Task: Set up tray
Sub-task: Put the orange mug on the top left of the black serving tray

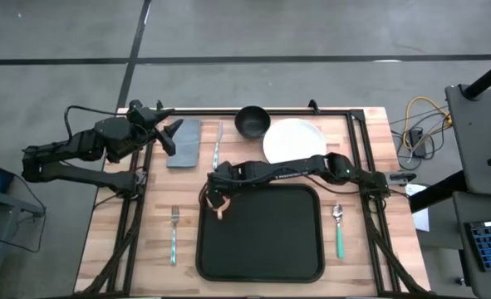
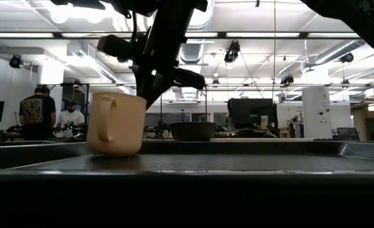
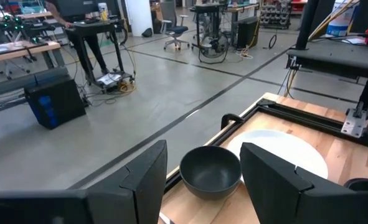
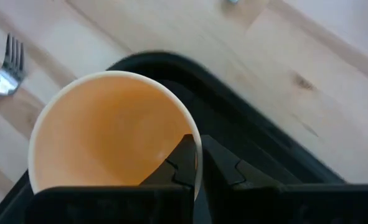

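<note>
- Nearest the lens in the right wrist view, the right gripper (image 4: 199,163) is clenched on the rim of a cream mug (image 4: 112,130), one finger inside the cup and one against its outer wall.
- The mug stands upright on the tray (image 1: 266,241), in the tray's far-left corner; in the low view the mug (image 2: 116,123) sits flat on the dark floor with its handle turned to the picture's left.
- The relation that matters: the gripper is directly above the mug's rim, so the tray lies straight below it and the way clear is, by my judgement, straight up once the fingers let go.
- The tray lies in the middle of the table at the near edge, long axis running left to right; the right arm stretches across its far rim to reach the mug (image 1: 219,202).
- Outward from there: a fork (image 1: 174,234) lies just left of the tray, a spoon (image 1: 339,229) just right of it, both off the tray.
- Beyond the far rim sit a white plate (image 1: 293,139), a dark bowl (image 1: 252,121), a second utensil (image 1: 217,143) and a grey napkin (image 1: 184,142).
- The left gripper (image 1: 167,133) hovers by the napkin with fingers spread and nothing between them; it is nearer the napkin, the right arm nearer the bowl and plate.
</note>
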